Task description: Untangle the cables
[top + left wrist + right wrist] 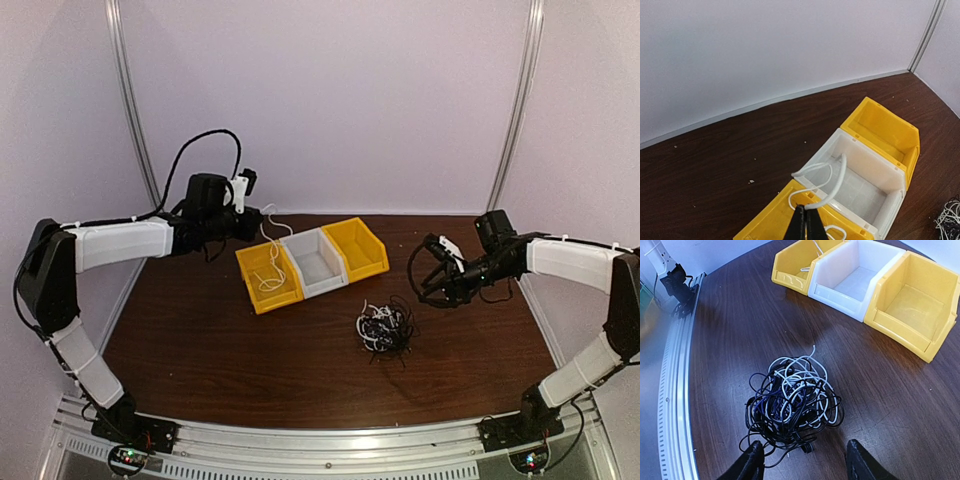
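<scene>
The left gripper [805, 224] pinches the white cable [836, 184] above the left yellow bin [252, 268]. The right gripper [805, 466] hangs spread beside the cable tangle [790, 402], lower centre of the table [200, 340].

Dark table [200, 345]: 3 bins [318, 262], tangled cables [385, 328].

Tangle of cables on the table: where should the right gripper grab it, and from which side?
Probably the loose white loops on the far edge of the tangle, toward the bins. They stand clear of the dense black knot, so the open right gripper could come from above and pinch one strand.
</scene>
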